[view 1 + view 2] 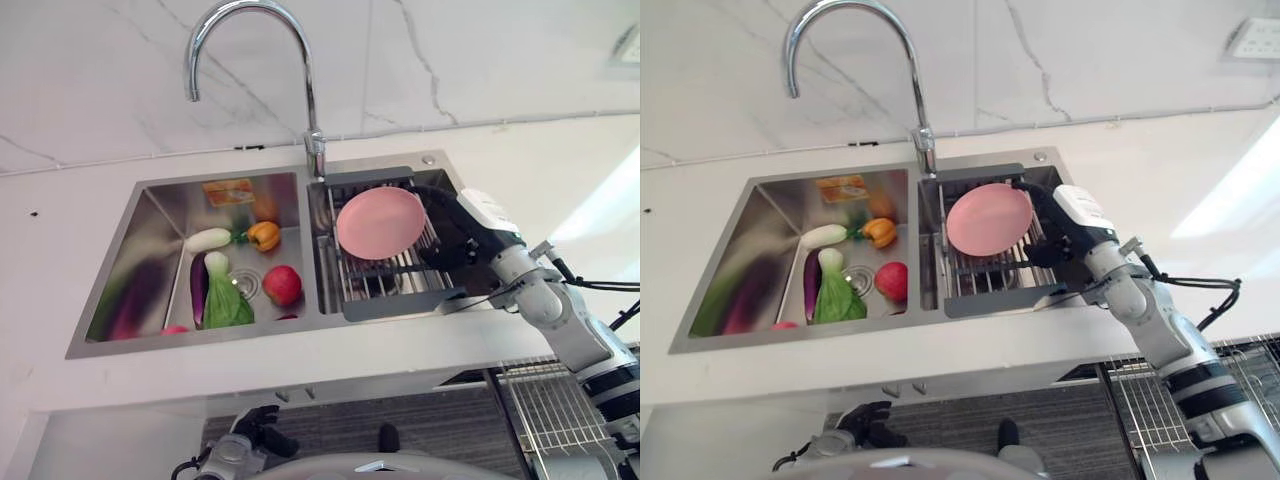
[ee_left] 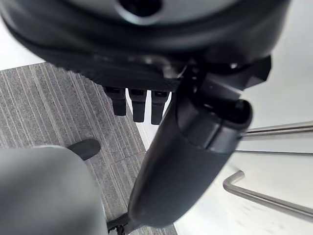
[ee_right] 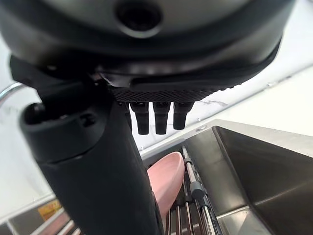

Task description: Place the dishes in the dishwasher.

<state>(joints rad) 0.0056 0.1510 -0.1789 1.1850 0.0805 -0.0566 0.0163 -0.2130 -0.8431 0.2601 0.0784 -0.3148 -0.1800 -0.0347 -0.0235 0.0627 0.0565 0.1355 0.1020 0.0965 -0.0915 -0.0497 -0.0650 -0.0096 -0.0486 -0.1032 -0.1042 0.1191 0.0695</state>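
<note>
Task is looking barely started: the pink plate (image 1: 380, 222) is sitting tilted on edge in the drying rack (image 1: 385, 275) over the sink's (image 1: 115, 290) right basin, not yet in any dishwasher. The right hand (image 1: 450, 240) is reaching in beside the plate's right edge, near or touching it; in the right wrist view its fingers (image 3: 156, 116) are pointing straight out with the plate beyond them, so it is reading as open and not gripping yet. Contact is hard to confirm. The left hand (image 1: 262, 428) is hanging low under the surface (image 1: 300, 350), over the grey floor; its fingers (image 2: 138, 104) are looking straight and relaxed, holding nothing. The left basin is holding only produce: a red apple (image 1: 282, 284), an orange pepper (image 1: 263, 235), a white radish (image 1: 208, 239), an eggplant (image 1: 198, 285) and leafy greens (image 1: 225, 300), so no other dishes are showing. A wire rack (image 1: 550, 405) is showing low on the robot's right, possibly the dishwasher rack, hard to say. Left to do, by this read: grip the plate, lift it clear of the rack, carry it down and right, seat it.
</note>
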